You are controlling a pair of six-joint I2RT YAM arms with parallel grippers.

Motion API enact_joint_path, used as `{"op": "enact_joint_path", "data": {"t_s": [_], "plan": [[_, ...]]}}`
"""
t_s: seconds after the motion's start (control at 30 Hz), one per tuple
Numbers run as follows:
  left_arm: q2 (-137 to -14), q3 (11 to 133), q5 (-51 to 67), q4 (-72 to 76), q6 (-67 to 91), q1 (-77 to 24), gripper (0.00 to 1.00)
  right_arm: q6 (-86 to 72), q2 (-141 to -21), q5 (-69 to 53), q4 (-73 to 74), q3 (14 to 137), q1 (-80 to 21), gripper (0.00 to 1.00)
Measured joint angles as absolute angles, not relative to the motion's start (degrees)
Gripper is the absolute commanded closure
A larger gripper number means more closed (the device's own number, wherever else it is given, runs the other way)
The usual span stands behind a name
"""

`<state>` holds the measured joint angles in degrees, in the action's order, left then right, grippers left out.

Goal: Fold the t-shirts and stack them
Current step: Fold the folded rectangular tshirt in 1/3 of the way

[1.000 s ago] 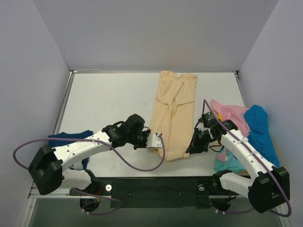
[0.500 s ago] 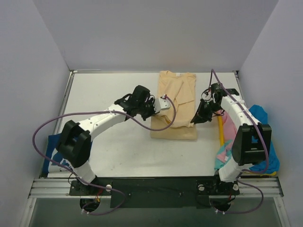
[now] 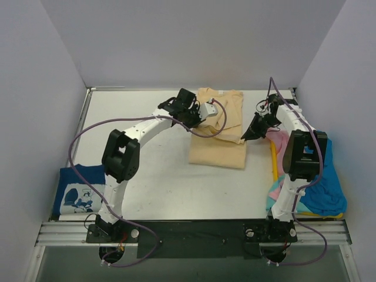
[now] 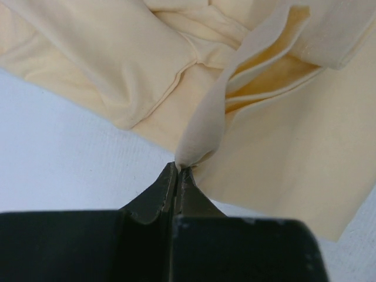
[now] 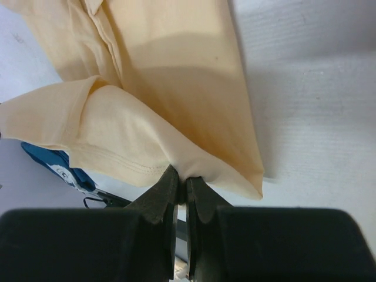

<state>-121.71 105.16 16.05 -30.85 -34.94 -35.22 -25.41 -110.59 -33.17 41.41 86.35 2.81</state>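
Your left gripper (image 4: 178, 168) and right gripper (image 5: 180, 175) are each clamped tight on thin folds of the soft tan shirt (image 3: 218, 151).

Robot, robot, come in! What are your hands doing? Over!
Left jaws and right jaws shut on the tan cloth t-shirt, half folded over. Nothing in the way. Navy printed t-shirt lies left.
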Motion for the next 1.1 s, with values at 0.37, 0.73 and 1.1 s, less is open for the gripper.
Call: {"op": "enact_joint_path", "data": {"t_s": [0.37,0.73,1.1], "plan": [[-127.37,107.31,14.74,-32.99,-34.96,-34.33,0.71,-25.78,-119.00,-33.74,40.88,91.31,3.27,0.69],[-131.09,116.62,12.60,-34.09,-33.32,-32.27,0.55,-23.66,-119.90,-26.02,40.27,97.78,4.54,0.74],[-129.88,118.91,15.33,-38.02,-30.68,-28.16,0.56,-16.82,-107.42,-21.91,41.17,82.00,-10.13,1.00]]}}
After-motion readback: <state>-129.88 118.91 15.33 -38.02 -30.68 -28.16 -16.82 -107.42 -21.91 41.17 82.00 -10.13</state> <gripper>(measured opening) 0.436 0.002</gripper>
